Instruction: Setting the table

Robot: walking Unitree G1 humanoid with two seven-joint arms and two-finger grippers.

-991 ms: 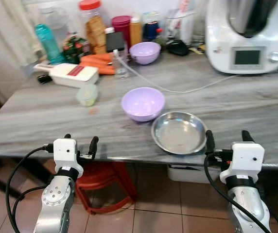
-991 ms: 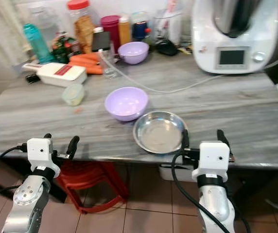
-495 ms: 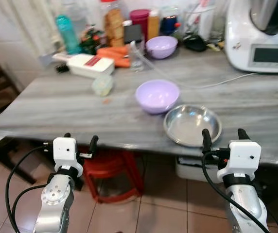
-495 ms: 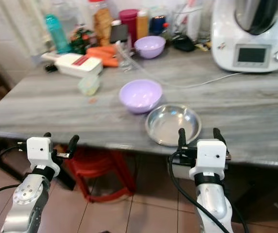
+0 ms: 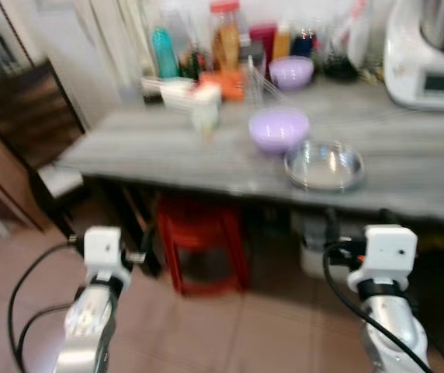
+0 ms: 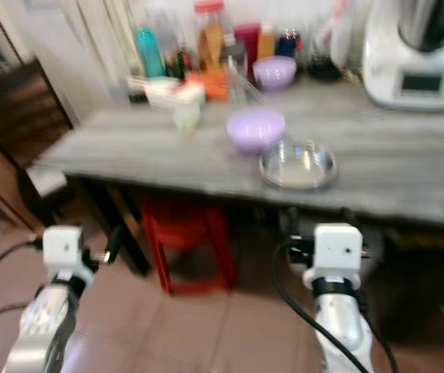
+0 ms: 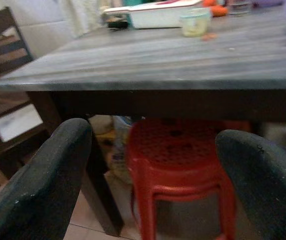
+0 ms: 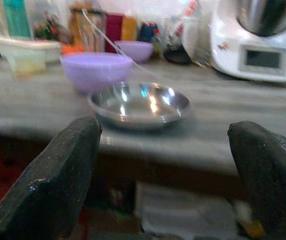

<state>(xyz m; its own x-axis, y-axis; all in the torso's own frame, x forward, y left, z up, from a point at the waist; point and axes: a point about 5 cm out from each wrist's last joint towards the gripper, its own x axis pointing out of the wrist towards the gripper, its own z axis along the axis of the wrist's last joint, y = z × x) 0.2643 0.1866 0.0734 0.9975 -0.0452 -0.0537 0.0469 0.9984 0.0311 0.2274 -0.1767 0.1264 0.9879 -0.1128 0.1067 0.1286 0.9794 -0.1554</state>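
You have two pieces laid near the front edge of the desk [image 5: 206, 159]: a lavender bowl [image 5: 279, 127] and, touching it at about 4 o'clock, a steel plate [image 5: 324, 165]. Neither pincer carries anything: the left pincer [image 7: 148, 200] is released, fingers spread toward a red stool [image 7: 180, 165] under the desk, and the right pincer [image 8: 163, 195] is released too, facing the plate. A second lavender bowl [image 5: 292, 71] sits at 12 o'clock among the jars (blur hides detail), so I judge the setting barely begun.
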